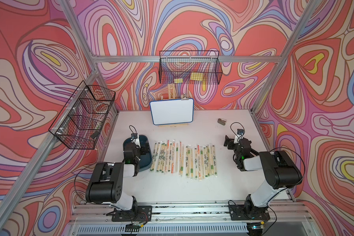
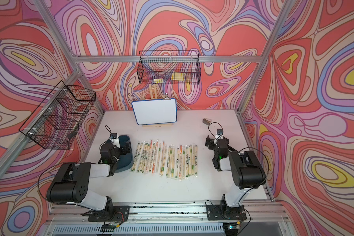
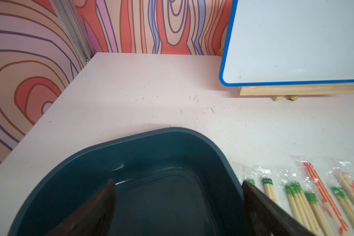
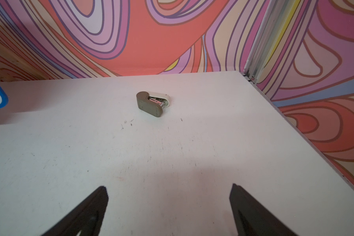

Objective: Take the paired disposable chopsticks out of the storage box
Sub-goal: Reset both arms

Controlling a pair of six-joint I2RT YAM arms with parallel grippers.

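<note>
Left wrist, left gripper (image 3: 177, 181) wide, over storage box (image 3: 161, 133)

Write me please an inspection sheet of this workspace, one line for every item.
Surface: white table, lightly scuffed.
Job's things: paired disposable chopsticks lie in a row on the table, beside the storage box; the part of the box that shows holds none.
Clutter: small stapler toward the far right corner; blank whiteboard on an easel.
Grippers: left gripper over the storage box, jaws open, empty; right gripper over bare table, jaws open, empty.
Cables: black cable loops at both wrists and along the arms.
Surroundings: two wire baskets hang above the table; patterned walls.
</note>
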